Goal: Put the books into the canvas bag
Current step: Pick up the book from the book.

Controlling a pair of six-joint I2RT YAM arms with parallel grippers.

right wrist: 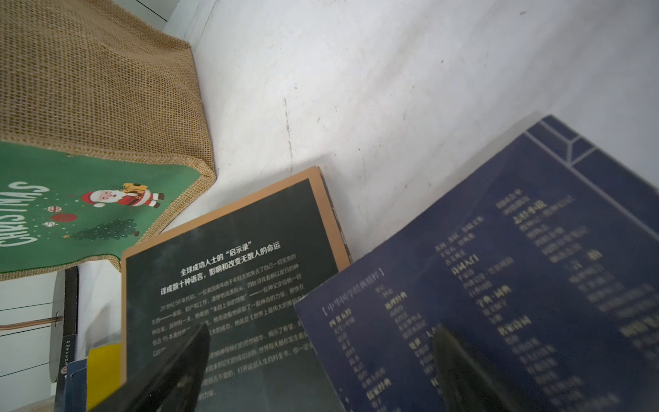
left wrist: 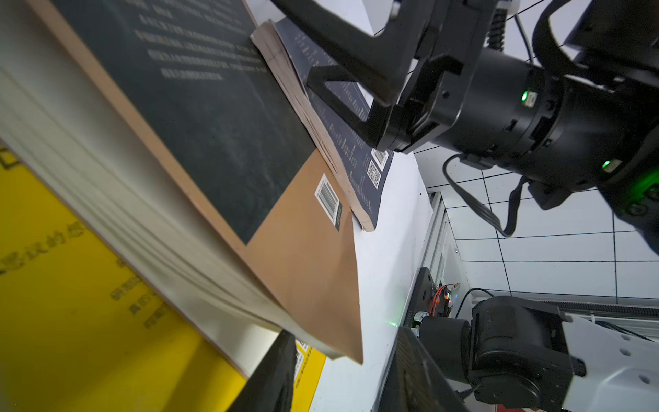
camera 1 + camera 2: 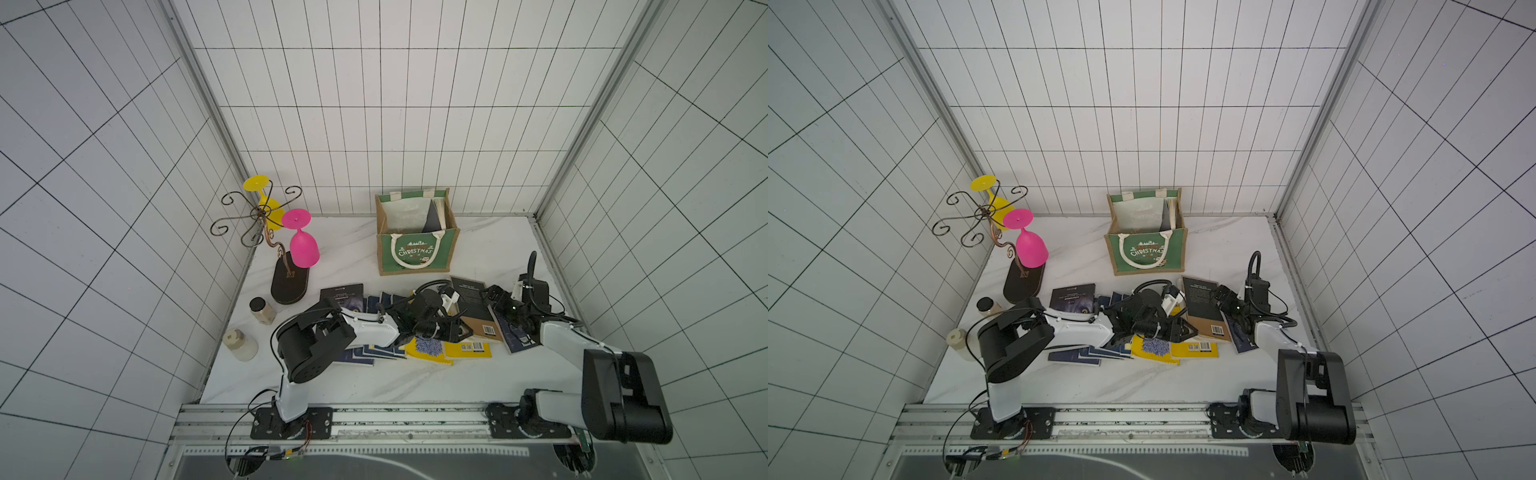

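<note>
Much of the pile of books (image 3: 428, 347) is covered. The left arm lies across the navy books (image 3: 376, 353), so only their corners fan out on either side of it and they cannot be counted. The left tool (image 3: 459, 330) sits low at the near corner of the tan-and-black book (image 3: 473, 305). In the left wrist view that book (image 2: 214, 125) is tilted up off a yellow book (image 2: 71, 285), with its corner close by one finger (image 2: 271, 378). Both fingers are cut off by the frame edge, so I cannot tell whether they pinch it.

The right tool (image 3: 492, 295) hangs with its jaws spread wide and holds nothing. It is above the place where another navy book (image 1: 499, 267) meets the tan-and-black one. The right arm hides most of that navy book in both top views, and its cover print is blurred in the right wrist view.

The canvas bag (image 3: 419, 253) stands upright just behind the pile, near the back wall. A dark cover and some pale page edges show against its right inner side; the rest of its inside is hard to read.

The counter (image 3: 415, 382) is white with faint grey veins and looks scuffed in the right wrist view. White tiled walls with dark grid lines close it in on three sides. A metal rail (image 3: 374, 415) runs along the front and carries both arm bases. At the left stand a wire rack (image 3: 257, 216) hung with a pink goblet (image 3: 303, 249) and a yellow goblet (image 3: 266, 203), and two jars (image 3: 262, 309).
</note>
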